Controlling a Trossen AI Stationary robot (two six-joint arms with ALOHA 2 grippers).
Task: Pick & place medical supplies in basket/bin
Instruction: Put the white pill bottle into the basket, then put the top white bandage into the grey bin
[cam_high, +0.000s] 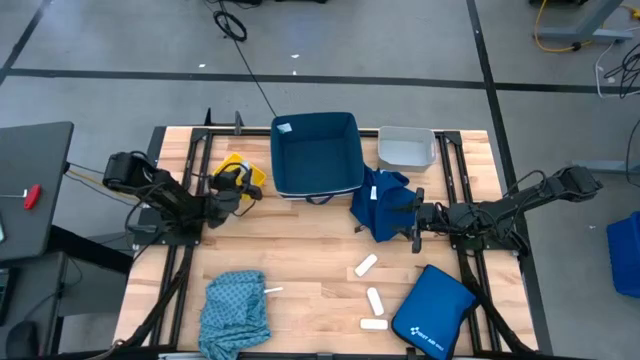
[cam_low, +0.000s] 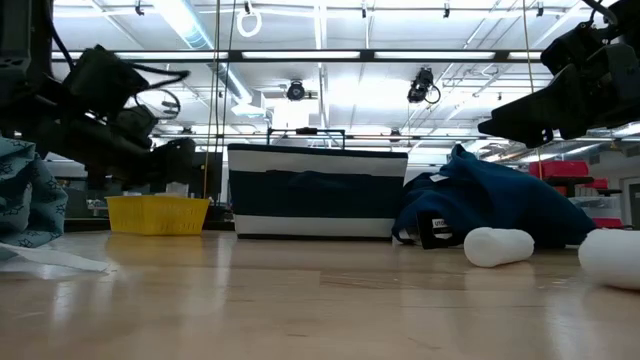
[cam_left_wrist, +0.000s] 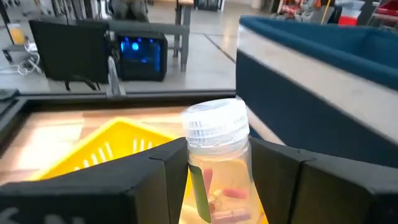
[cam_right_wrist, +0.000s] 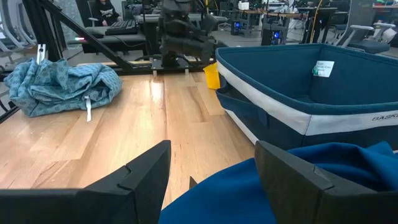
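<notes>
My left gripper (cam_left_wrist: 217, 186) is shut on a small clear vial (cam_left_wrist: 217, 162) with a white cap, above the yellow tub (cam_high: 250, 170). My right gripper (cam_right_wrist: 211, 180) is open, its fingers above the dark blue cloth (cam_right_wrist: 249, 193). That cloth (cam_high: 378, 205) lies heaped on the table between the navy tub (cam_high: 317, 153) and the pale grey tub (cam_high: 406, 148). The teal patterned cloth (cam_high: 235, 305) lies crumpled at the near left. Three white packets (cam_high: 366, 264) lie on the table near the middle. My left gripper pinches the vial's clear body (cam_left_wrist: 219, 177) just below its white cap (cam_left_wrist: 214, 124), between the two fingers, coming in roughly level from the table's left. The vial stands upright in the hold, lifted clear over the yellow tub (cam_left_wrist: 106, 149). My right gripper: its fingers do not touch the dark blue cloth.
A flat royal-blue zip pouch (cam_high: 432, 312) lies at the near right beside the packets. A thin white strip (cam_high: 272, 290) sticks out by the teal cloth. Bare wood shows between the teal cloth and the packets. Black frame rails run along both table sides.
</notes>
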